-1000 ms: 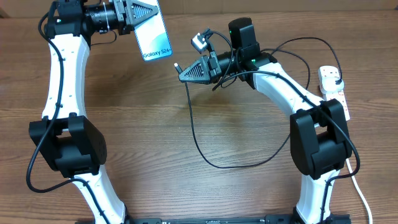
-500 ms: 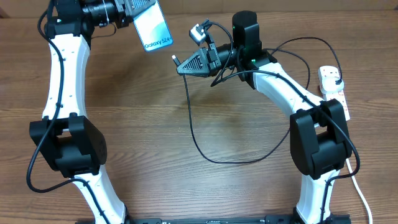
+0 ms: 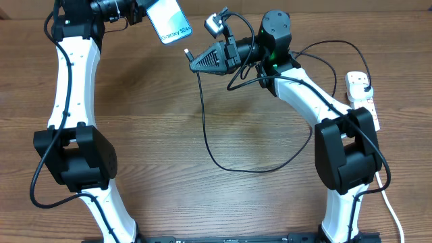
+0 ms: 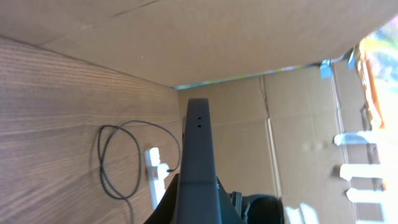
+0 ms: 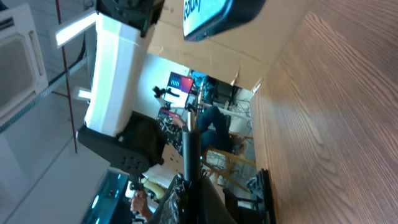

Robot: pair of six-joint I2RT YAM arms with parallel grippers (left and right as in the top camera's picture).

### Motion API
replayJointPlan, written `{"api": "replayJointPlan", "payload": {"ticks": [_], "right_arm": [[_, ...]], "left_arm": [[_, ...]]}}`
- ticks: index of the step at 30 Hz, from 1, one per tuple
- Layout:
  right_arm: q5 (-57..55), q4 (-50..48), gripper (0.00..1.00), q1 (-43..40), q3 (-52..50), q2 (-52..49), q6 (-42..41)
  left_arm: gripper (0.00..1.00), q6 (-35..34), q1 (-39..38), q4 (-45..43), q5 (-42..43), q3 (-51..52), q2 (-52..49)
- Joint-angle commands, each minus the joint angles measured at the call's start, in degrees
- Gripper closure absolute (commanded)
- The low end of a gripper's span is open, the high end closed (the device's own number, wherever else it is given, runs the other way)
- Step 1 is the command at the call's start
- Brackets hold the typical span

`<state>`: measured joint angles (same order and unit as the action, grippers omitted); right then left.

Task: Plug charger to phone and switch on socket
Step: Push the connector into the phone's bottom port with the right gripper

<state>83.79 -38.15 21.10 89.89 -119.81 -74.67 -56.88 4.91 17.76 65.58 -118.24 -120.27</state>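
Note:
My left gripper (image 3: 150,8) is shut on the phone (image 3: 169,20) and holds it up at the far left, its lit teal screen facing the overhead camera. In the left wrist view the phone (image 4: 199,149) shows as a dark edge-on slab rising from the gripper (image 4: 199,194). My right gripper (image 3: 194,62) is shut on the charger's connector tip (image 3: 187,52), which points at the phone's lower corner a short gap away. The black charger cable (image 3: 209,145) hangs down, loops over the table and runs to the white socket (image 3: 361,93) at the right edge. In the right wrist view the connector (image 5: 191,152) sticks up from the gripper (image 5: 193,194), with the phone (image 5: 214,12) above it.
A thick white cord (image 3: 393,210) leaves the socket toward the front right. A cardboard wall (image 4: 249,43) stands behind the far table edge. Both arm bases (image 3: 74,158) stand near the front of the wooden table (image 3: 169,121).
Both grippers have risen and moved toward the far edge. The phone has shifted slightly right, and the connector tip has come closer to it. The cable loop has trailed along.

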Motion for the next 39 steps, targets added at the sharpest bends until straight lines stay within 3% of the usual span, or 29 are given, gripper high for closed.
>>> {"api": "replayJointPlan", "payload": {"ticks": [1, 8, 39], "right_arm": [[-1.66, -3.69, 0.96, 0.13, 0.96, -0.11, -8.02], [-3.69, -8.44, 0.96, 0.13, 0.96, -0.09, -12.59], [-4.9, -12.59, 0.96, 0.13, 0.94, -0.11, -15.13]], "left_arm": [[0.96, -5.55, -0.44, -0.63, -0.74, -1.22, 1.88], [0.96, -6.6, -0.5, -0.92, 0.79, -1.22, 1.88], [0.96, -6.21, -2.64, -3.26, 7.82, -1.22, 1.88]]}}
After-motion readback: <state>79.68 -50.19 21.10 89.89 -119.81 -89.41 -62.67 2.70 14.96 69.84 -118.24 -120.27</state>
